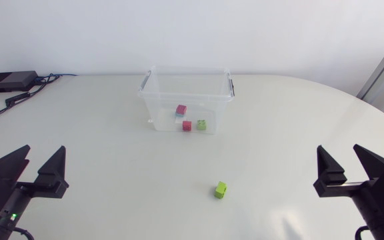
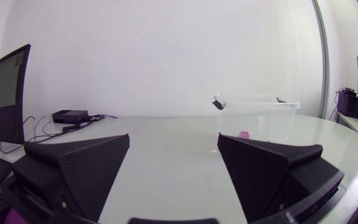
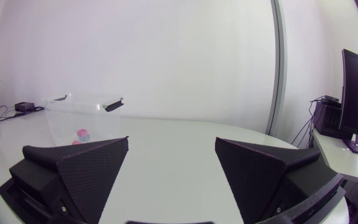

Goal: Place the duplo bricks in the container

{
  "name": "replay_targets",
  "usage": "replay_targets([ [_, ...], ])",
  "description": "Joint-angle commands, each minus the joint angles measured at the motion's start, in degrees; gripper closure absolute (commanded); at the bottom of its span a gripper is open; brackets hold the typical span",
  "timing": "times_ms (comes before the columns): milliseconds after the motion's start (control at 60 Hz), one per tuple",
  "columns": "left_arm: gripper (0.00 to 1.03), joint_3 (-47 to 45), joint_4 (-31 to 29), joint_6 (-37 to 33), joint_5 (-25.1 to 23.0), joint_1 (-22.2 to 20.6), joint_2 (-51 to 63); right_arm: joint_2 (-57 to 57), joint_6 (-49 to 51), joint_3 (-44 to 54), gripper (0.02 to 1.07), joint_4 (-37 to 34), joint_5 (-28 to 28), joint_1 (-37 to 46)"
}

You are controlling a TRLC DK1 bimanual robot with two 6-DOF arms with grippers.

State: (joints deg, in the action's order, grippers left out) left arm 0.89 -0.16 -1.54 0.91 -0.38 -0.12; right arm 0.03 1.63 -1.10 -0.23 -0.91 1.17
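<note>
Toward the far middle of the counter [image 1: 105, 133] stands the container [image 1: 186, 100], clear-walled and open-topped, with a dark clip at each end of its rim. Through the near wall I see a pink brick [image 1: 181, 110], a red brick [image 1: 187, 125] and a green brick [image 1: 201, 125] on its floor. The red and green ones lie just beside each other, close to the near wall. A loose brick [image 1: 220, 190], also green, lies on bare counter well apart from the container, nearer my right side. My left end effector [image 1: 44, 152] sits at the near left, fingers spread wide and holding nothing. My right end effector [image 1: 338, 152] mirrors it at the near right, equally wide and empty. Open counter lies between them and all round the loose brick. A black box [image 1: 9, 81] with cables [image 1: 45, 80] sits by the far left edge. At the far right the counter's edge curves round.
</note>
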Motion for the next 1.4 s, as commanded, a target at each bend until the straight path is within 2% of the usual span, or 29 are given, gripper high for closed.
replay_targets([
  [0, 0.04, -0.8, -0.1, -0.66, 0.32, 0.47, -0.67, -0.38, -1.28, 1.1, 0.06, -0.12, -0.15, -0.64],
  [933, 0.04, -0.8, -0.1, -0.66, 0.32, 0.47, -0.67, 0.58, 2.68, 0.84, 0.06, -0.83, -0.06, -0.99],
  [1117, 0.04, -0.8, -0.1, -0.66, 0.32, 0.47, -0.67, 7.7, 2.94, -3.2, 0.06, -2.32, -0.32, -1.96],
  [1383, 0.04, -0.8, -0.1, -0.66, 0.32, 0.47, -0.67, 25.54, 2.85, -16.21, 0.06, -9.35, -0.32, -13.56],
])
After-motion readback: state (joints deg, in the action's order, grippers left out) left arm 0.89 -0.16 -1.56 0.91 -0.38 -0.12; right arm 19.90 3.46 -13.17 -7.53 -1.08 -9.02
